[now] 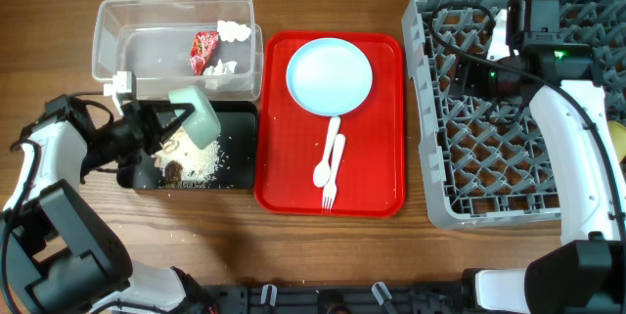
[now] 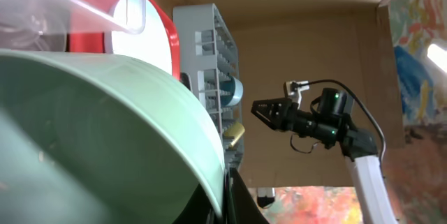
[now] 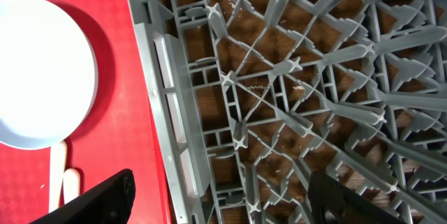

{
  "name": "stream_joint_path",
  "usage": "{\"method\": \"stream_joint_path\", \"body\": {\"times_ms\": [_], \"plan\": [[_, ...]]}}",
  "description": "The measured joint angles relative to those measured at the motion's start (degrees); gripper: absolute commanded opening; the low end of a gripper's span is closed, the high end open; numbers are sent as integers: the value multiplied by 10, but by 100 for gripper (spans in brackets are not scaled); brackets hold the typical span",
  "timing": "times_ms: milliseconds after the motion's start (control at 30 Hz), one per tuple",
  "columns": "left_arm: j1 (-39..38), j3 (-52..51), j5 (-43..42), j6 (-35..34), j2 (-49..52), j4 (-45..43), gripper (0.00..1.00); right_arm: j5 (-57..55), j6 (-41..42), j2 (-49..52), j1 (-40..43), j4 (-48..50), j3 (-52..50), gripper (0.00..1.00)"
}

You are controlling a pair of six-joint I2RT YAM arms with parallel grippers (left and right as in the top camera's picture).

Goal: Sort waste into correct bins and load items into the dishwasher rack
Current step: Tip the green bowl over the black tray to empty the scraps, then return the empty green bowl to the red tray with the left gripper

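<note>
My left tool (image 1: 168,123) grips the pale green bowl (image 1: 201,118), tilted over the black tray (image 1: 245,148); dishwasher rack (image 1: 430,109) lies rightward, beneath my open right tool (image 3: 220,178).

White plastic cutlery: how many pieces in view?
2: white plastic spoon and white plastic fork, side by side on the flat red serving tray; others may be hidden.

Open room above plate (image 1: 330,76), rack (image 1: 423,128) pegs obstruct
</note>
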State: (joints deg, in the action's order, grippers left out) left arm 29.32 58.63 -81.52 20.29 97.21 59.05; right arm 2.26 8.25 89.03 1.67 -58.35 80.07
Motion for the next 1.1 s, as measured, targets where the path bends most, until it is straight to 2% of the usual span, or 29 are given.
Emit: {"method": "stream_joint_path", "body": {"times_ms": [100, 200, 267, 333, 367, 433, 533, 633, 800, 933, 1033, 1100], "plan": [[0, -1, -3, 13, 0, -9, 4, 0, 0, 0, 0, -2, 0, 81], [0, -2, 0, -49, 0, -54, 4, 0, 0, 0, 0, -2, 0, 81], [0, -2, -26, -54, -1, -31, 4, 0, 0, 0, 0, -4, 0, 80], [0, -2, -32, -53, -5, -46, 4, 0, 0, 0, 0, -4, 0, 81], [1, -2, -21, -74, -6, -70, 4, 0, 0, 0, 0, -4, 0, 81], [3, -2, -28, -97, -6, -65, 4, 0, 0, 0, 0, -4, 0, 81], [4, -2, -33, -92, -15, -81, 4, 0, 0, 0, 0, -4, 0, 81], [3, -2, -22, -131, -23, -92, 4, 0, 0, 0, 0, -6, 0, 81], [-10, -2, -37, -143, -35, -98, 4, 0, -5, 0, 0, -6, 0, 81], [-86, -2, 19, -160, -47, -111, 4, 0, -6, 0, 0, -8, 0, 81], [-196, 3, 103, -193, -50, -147, 4, 0, -7, 0, 0, -8, 0, 81], [-270, 13, 183, -231, -50, -203, 4, 0, -7, 0, 0, -8, 0, 81]]}}
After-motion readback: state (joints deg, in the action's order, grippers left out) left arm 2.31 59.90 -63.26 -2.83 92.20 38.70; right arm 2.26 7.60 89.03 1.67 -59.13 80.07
